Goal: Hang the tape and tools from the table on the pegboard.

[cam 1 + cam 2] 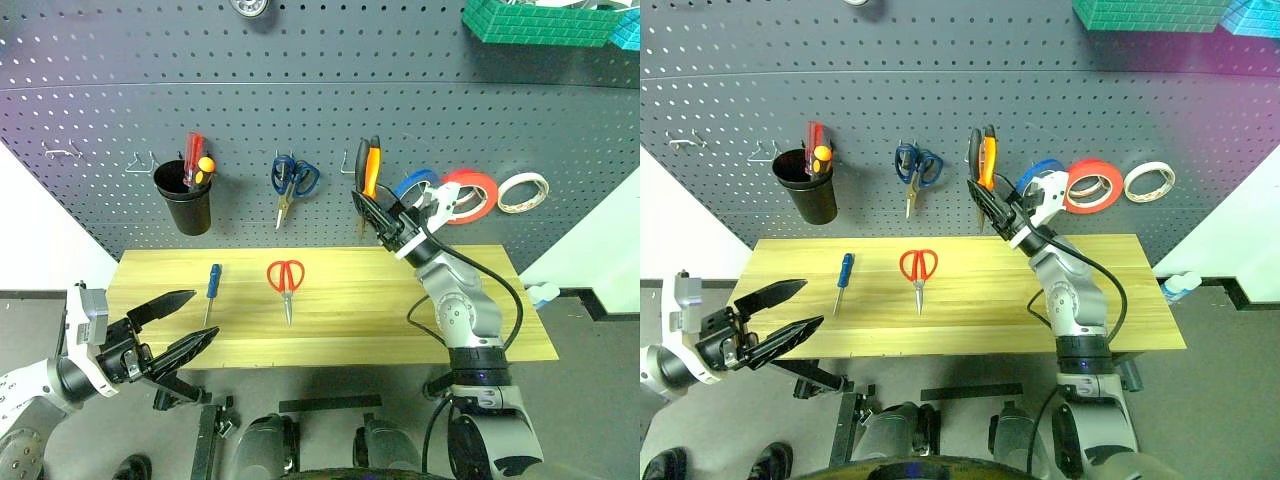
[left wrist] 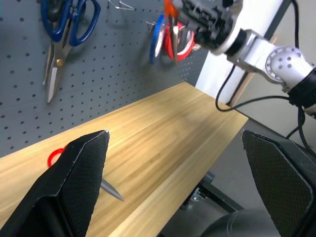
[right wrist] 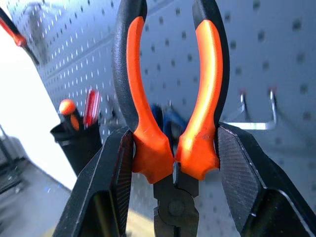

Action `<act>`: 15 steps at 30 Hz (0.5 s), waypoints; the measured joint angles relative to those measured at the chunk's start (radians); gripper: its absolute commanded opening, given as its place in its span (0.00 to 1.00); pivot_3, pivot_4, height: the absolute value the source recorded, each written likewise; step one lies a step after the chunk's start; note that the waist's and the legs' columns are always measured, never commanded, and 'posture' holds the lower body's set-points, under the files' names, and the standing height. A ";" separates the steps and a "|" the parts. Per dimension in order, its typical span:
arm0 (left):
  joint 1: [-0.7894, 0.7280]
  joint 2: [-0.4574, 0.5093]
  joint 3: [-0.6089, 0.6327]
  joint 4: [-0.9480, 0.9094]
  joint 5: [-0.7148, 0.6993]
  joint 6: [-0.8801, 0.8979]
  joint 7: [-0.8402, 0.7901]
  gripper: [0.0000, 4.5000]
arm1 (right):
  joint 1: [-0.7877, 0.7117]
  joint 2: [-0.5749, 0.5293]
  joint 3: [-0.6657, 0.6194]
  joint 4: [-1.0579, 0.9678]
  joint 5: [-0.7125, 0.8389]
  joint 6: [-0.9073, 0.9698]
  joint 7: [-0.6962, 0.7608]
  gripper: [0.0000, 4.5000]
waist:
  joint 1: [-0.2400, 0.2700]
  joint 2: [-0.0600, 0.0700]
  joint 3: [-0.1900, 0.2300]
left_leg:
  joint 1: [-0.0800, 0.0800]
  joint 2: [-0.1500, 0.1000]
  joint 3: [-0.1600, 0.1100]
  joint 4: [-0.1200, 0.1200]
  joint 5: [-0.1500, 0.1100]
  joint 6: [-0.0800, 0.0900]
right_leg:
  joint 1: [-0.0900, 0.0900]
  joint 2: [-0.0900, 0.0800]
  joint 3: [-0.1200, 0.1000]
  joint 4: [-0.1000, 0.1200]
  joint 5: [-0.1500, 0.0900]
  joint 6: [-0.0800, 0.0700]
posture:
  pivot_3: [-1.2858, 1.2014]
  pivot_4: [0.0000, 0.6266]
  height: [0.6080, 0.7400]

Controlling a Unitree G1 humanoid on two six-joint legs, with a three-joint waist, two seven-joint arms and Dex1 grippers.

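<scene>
L gripper point(image 1: 178, 327) is held spread wide, empty, just off table point(image 1: 400, 320) front edge. Screwdriver point(image 1: 211, 288) & red scissors point(image 1: 286, 281) lie flat beyond it. R gripper point(image 1: 372, 215) is clamped on pliers point(image 1: 368, 168), raised at pegboard point(image 1: 300, 90); red tape point(image 1: 471, 195) hangs beside.

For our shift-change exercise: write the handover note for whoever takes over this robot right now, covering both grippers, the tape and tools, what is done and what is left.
Right gripper: shut on the pliers, handles up, raised in front of the pegboard near a wire hook; not yet hung.
Left gripper: open, holding nothing, off the table's left front corner.
Done: red tape hangs on the pegboard between a blue roll and a whitish roll.
Left: hang the pliers, then the blue-handled screwdriver and red-handled scissors, both lying on the table.
</scene>
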 measured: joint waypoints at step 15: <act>0.151 -0.085 0.043 -0.066 0.008 -0.041 0.041 1.00 | -0.263 0.078 -0.009 0.301 -0.120 -0.247 -0.133 0.47 | 0.005 0.000 -0.001 | 0.000 0.001 0.000 0.007 0.000 0.000 | 0.000 0.000 0.002 0.009 0.000 -0.001 | 0.58 0.00 1.00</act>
